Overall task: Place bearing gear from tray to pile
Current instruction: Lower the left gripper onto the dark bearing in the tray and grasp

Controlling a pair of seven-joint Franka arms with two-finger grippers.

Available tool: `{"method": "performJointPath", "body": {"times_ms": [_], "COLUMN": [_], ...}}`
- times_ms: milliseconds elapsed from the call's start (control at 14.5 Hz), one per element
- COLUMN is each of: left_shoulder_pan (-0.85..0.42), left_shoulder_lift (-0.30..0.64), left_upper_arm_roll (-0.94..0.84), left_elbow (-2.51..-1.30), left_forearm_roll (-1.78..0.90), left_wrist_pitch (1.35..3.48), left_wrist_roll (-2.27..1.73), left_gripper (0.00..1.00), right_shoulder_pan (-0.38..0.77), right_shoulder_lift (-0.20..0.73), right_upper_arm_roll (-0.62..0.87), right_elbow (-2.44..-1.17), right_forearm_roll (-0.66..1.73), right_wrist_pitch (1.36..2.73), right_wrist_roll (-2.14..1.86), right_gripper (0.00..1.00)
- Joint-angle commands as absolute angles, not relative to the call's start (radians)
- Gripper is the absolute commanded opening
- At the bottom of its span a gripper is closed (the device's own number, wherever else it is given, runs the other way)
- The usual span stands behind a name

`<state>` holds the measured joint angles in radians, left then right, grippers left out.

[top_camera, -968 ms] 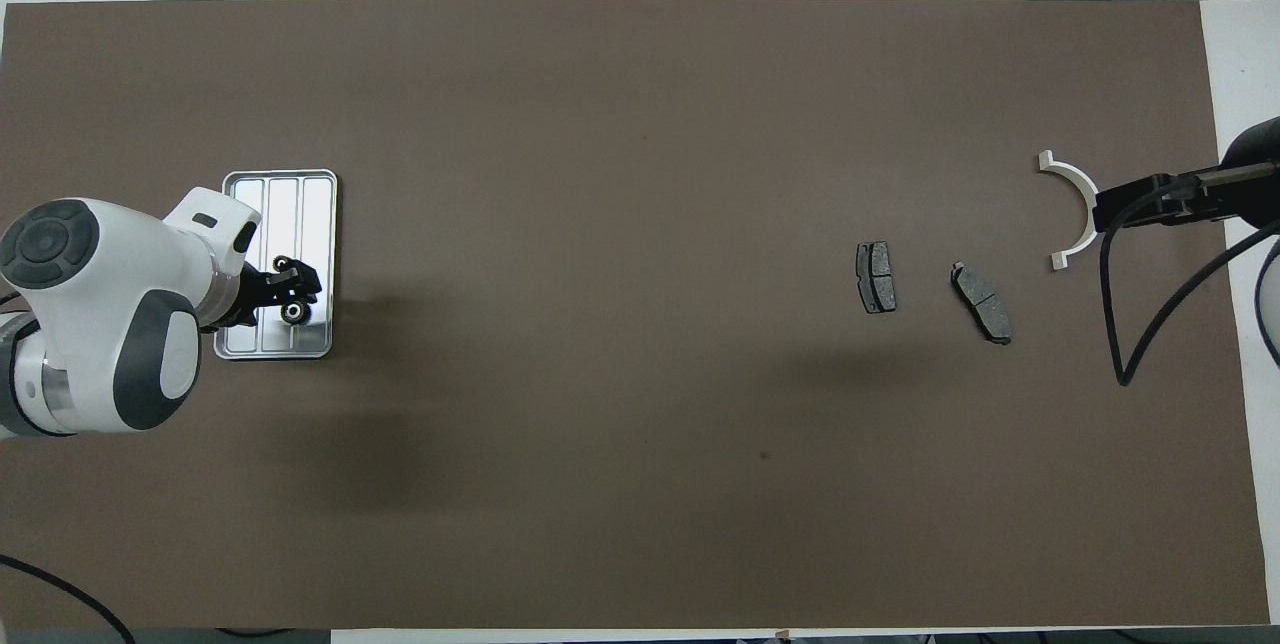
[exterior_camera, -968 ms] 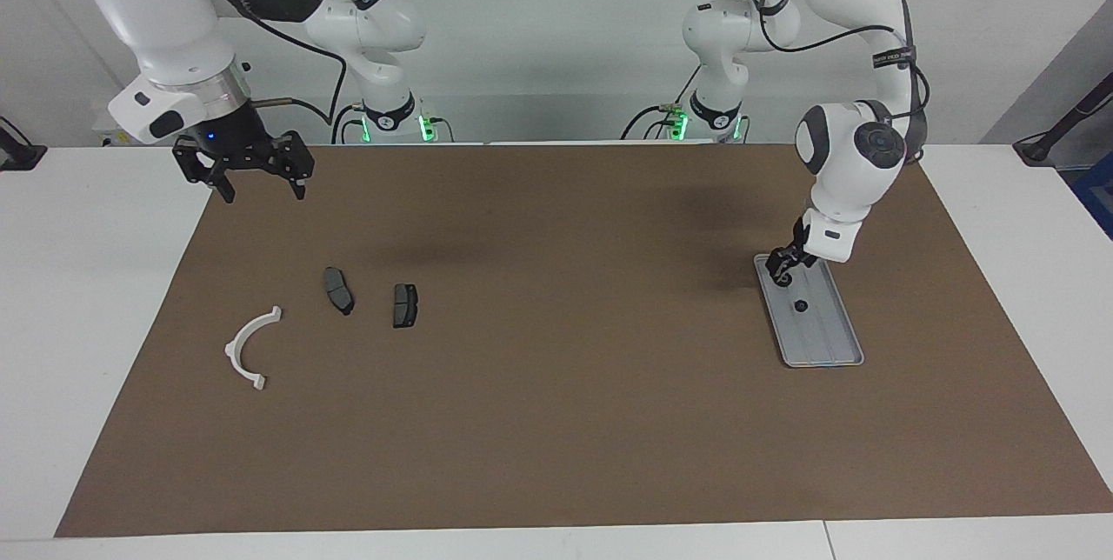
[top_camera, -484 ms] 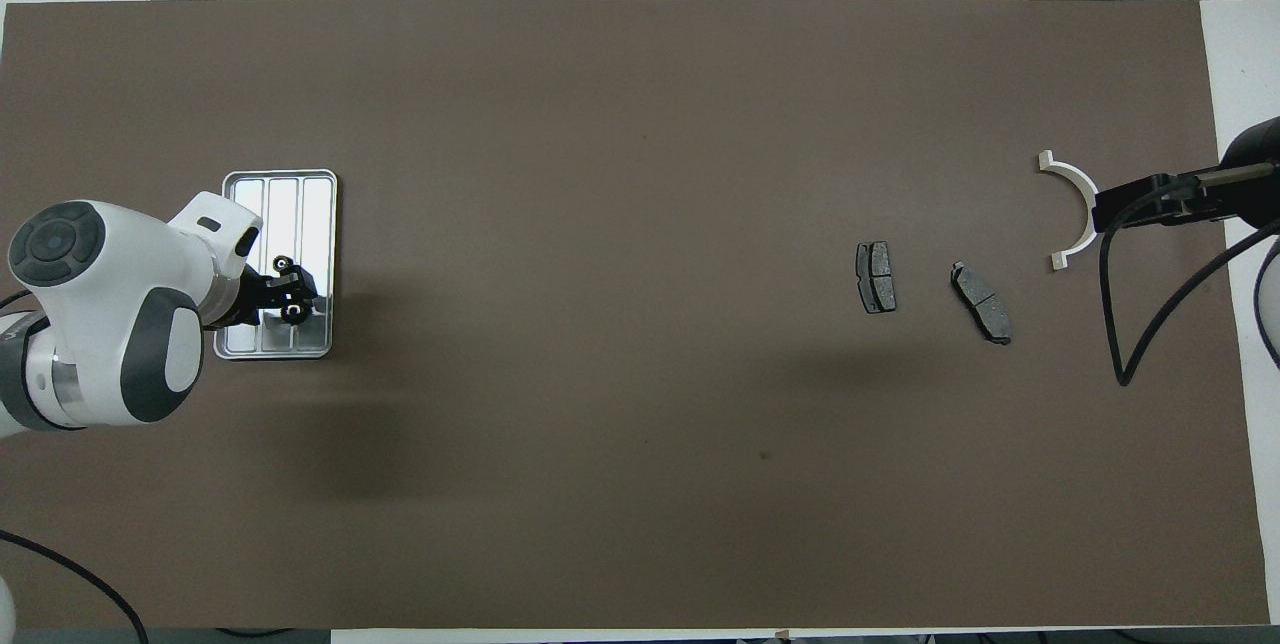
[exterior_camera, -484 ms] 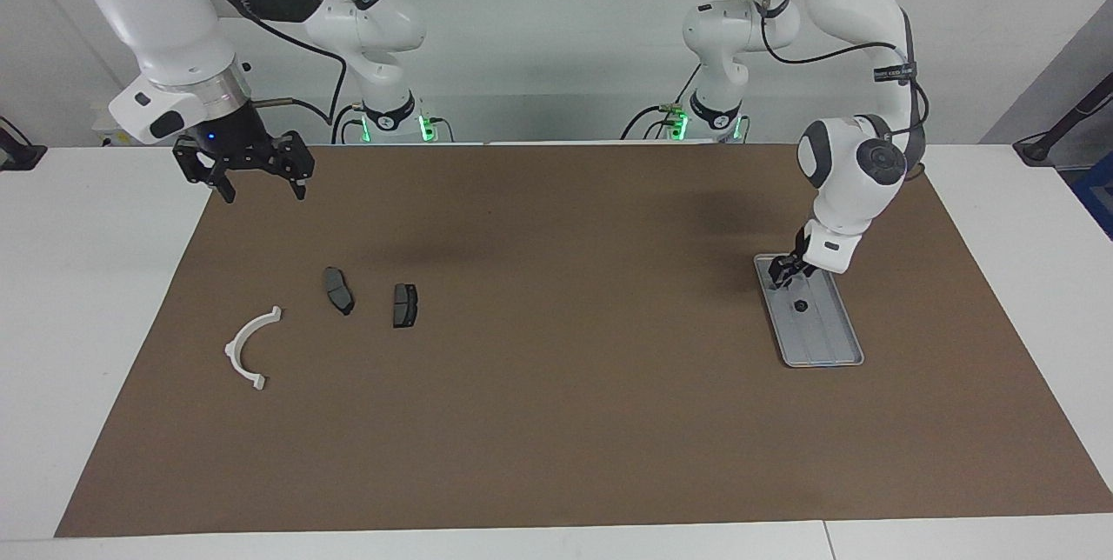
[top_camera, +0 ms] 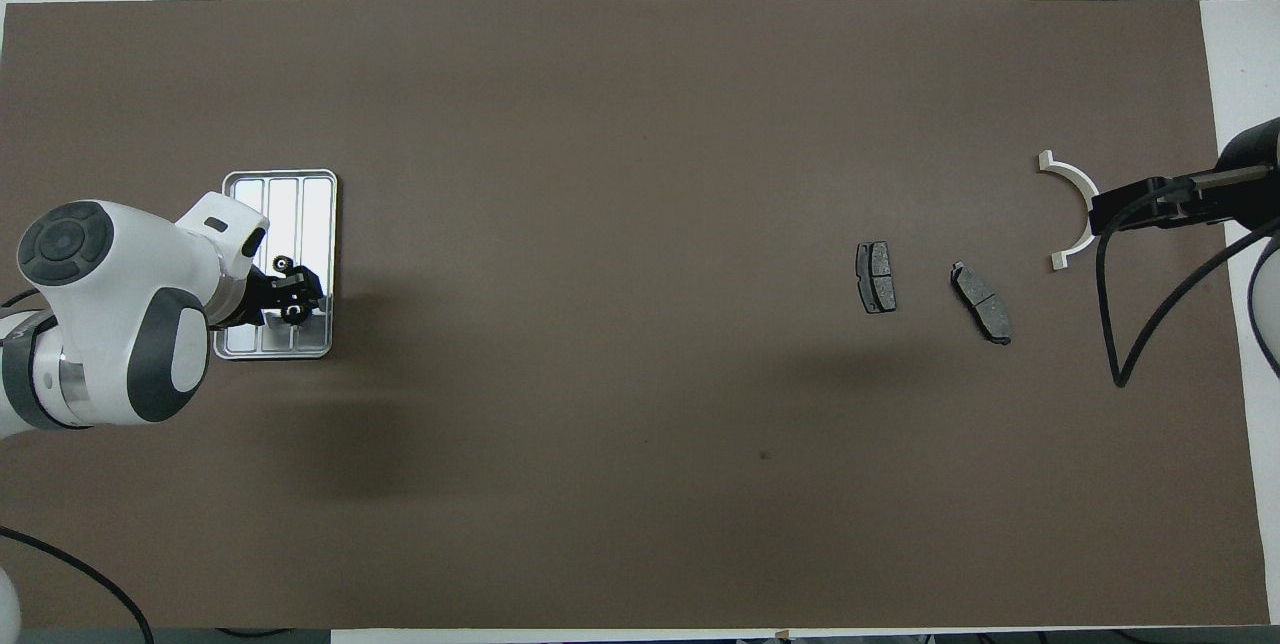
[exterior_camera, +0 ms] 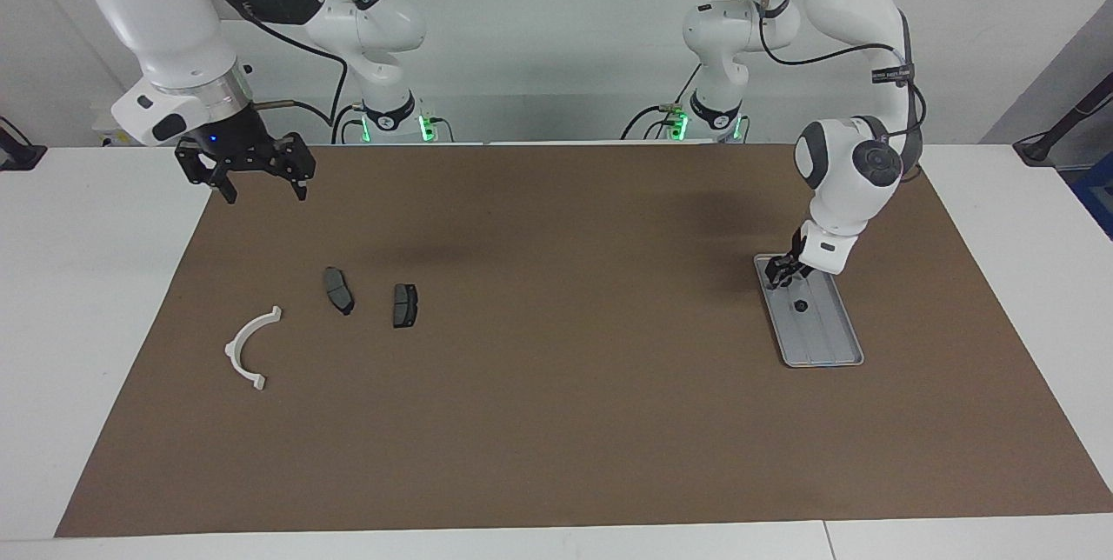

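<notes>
The silver tray [exterior_camera: 828, 343] [top_camera: 300, 204] lies at the left arm's end of the mat. My left gripper [exterior_camera: 779, 279] [top_camera: 297, 292] is down in the tray's end nearer the robots, its fingers part open around a small ring-shaped bearing gear [top_camera: 293, 304]. A second dark bearing gear [exterior_camera: 801, 306] [top_camera: 283, 267] rests mid-tray. The pile lies at the right arm's end: a white half-ring bracket [exterior_camera: 233, 348] [top_camera: 1072, 174] and two dark pads [exterior_camera: 338, 290] [exterior_camera: 404, 305]. My right gripper [exterior_camera: 265, 195] waits open in the air over the mat's edge there.
A brown mat [exterior_camera: 556, 386] covers most of the white table. The right arm's black cable [top_camera: 1120, 324] loops over the mat beside the bracket. The left arm's wrist [top_camera: 110, 314] overhangs the tray's edge in the overhead view.
The left gripper's fingers have closed in on the bearing gear at the tray's near end, and its wrist has shifted slightly. The right arm has barely moved.
</notes>
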<state>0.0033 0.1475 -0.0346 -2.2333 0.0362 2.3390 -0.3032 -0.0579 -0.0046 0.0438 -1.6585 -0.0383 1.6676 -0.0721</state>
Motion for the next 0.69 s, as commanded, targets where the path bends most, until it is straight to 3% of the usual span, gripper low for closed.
{"method": "performJointPath", "body": {"times_ms": [0, 207, 415, 553, 622], "left_shoulder_pan": [-0.006, -0.006, -0.005, -0.005, -0.003], "left_shoulder_lift": [0.146, 0.144, 0.141, 0.141, 0.141], "left_upper_arm_roll": [-0.031, -0.031, -0.031, -0.031, -0.031], "left_elbow": [-2.244, -2.255, -2.263, -2.263, -2.263], "left_forearm_roll": [0.034, 0.035, 0.035, 0.035, 0.035], "left_wrist_pitch": [2.341, 2.341, 2.344, 2.342, 2.341], "left_wrist_roll": [-0.301, -0.301, -0.298, -0.292, -0.29], "left_gripper": [0.71, 0.71, 0.62, 0.48, 0.34], "right_shoulder_pan": [-0.072, -0.071, -0.071, -0.071, -0.071], "right_shoulder_lift": [-0.037, -0.038, -0.04, -0.044, -0.044], "right_upper_arm_roll": [0.048, 0.048, 0.048, 0.048, 0.048], "right_elbow": [-1.704, -1.706, -1.71, -1.717, -1.717], "right_forearm_roll": [-0.017, -0.017, -0.017, -0.015, -0.015], "right_wrist_pitch": [1.69, 1.69, 1.692, 1.694, 1.692], "right_wrist_roll": [-0.098, -0.098, -0.098, -0.098, -0.098], "right_gripper": [1.0, 1.0, 1.0, 1.0, 1.0]}}
